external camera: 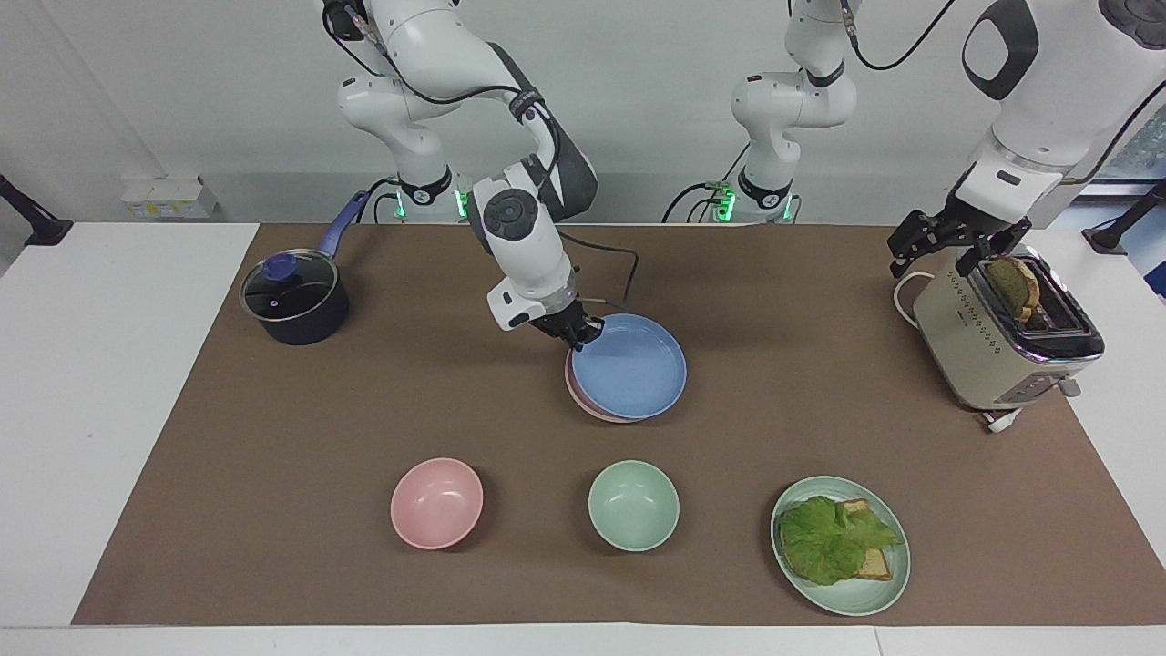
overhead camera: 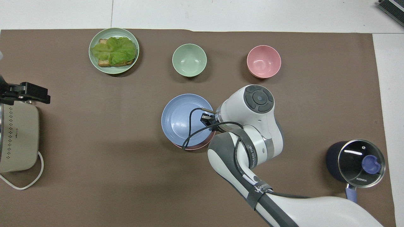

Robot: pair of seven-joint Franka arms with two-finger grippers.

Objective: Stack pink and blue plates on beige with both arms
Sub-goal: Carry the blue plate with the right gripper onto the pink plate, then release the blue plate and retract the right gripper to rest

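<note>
My right gripper [external camera: 583, 333] [overhead camera: 205, 119] is shut on the rim of the blue plate [external camera: 633, 366] [overhead camera: 181, 121], on the side toward the right arm's end of the table. The blue plate sits just over the pink plate [external camera: 576, 394] [overhead camera: 192, 147] and covers almost all of it, leaving only a thin pink edge showing. I cannot tell whether the two touch. I see no beige plate. My left gripper [external camera: 938, 260] [overhead camera: 26, 93] waits open above the toaster, holding nothing.
A beige toaster [external camera: 984, 346] [overhead camera: 15, 138] with bread in it stands at the left arm's end. A dark lidded pot [external camera: 293, 296] [overhead camera: 359, 160] stands at the right arm's end. Farther from the robots are a pink bowl [external camera: 437, 503], a green bowl [external camera: 633, 505] and a green plate [external camera: 888, 583] with toast and lettuce.
</note>
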